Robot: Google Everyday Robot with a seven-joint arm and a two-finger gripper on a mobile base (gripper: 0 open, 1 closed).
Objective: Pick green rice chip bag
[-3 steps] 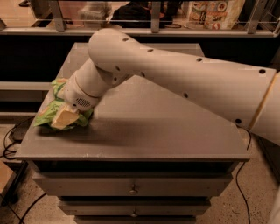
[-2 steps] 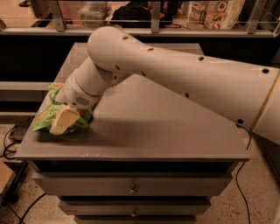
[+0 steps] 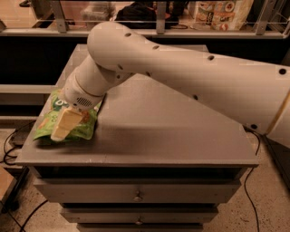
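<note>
**Camera view, read from left to right.** At far left, dark cables (image 3: 10, 149) lay on the speckled floor beside the grey flat-topped desk (image 3: 172, 131). The flat light-green foil rice chip bag (image 3: 85, 129) lay on the left part of the desk top, close to its left edge and front-left corner. Part of a white printed letter on a darker green patch showed at the bag's far end, just beside the wrist.

The pale cream end effector (image 3: 61, 128) was down on the bag, pointing toward the front-left corner and covering the middle of the pouch. It appeared to touch the bag's upper face. Whether it was wide, narrow or clamped on the foil could not be told from this view. Green foil showed on both sides of the end effector, and the bag's near edge met the desk top.

Behind the end effector, a round wrist section (image 3: 84, 93) joined the thick cream-white robot arm (image 3: 195, 72). The arm crossed above the desk from the right and cast a soft shadow on the grey surface. The desk front carried drawers, each with a small metal knob (image 3: 138, 197).

In the upper right background, colourful packaged goods (image 3: 222, 11) stood on a shelf behind a metal rail. At far right, a thin black cable (image 3: 252, 181) hung beside the desk.
</note>
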